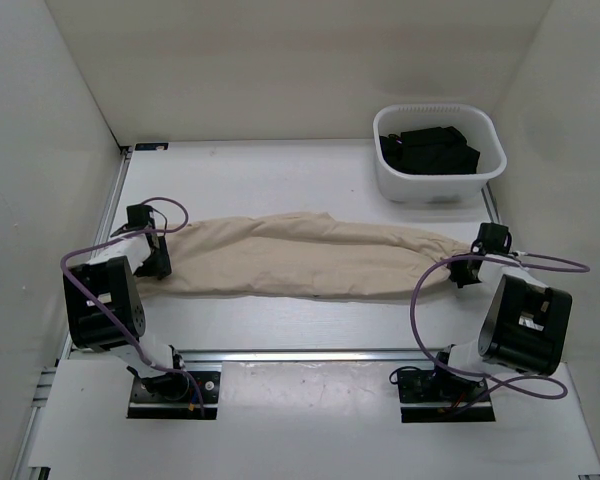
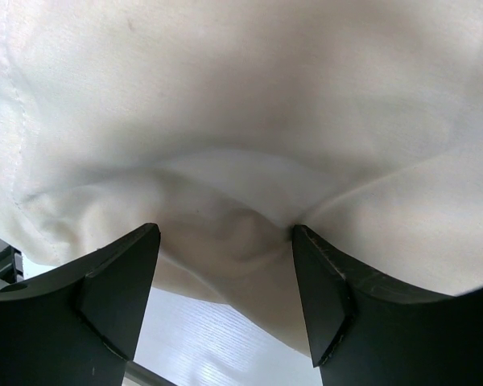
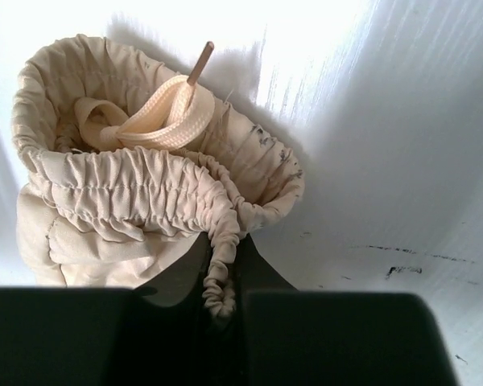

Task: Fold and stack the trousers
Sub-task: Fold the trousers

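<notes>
Trousers [image 1: 310, 258] stretched across table [image 1: 280, 180], both ends partly covered.
Right gripper [image 3: 224, 249] pinches waistband [image 3: 129, 193]; left gripper [image 2: 225, 232] gapes over the other end.

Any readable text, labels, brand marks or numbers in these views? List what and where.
No readable text in any view.
The trousers: plain cloth, no tag or print showing, and none on the drawstring.
The white tub: unmarked, and its dark contents show no lettering.
The table: dark scuffs only, not writing.
</notes>
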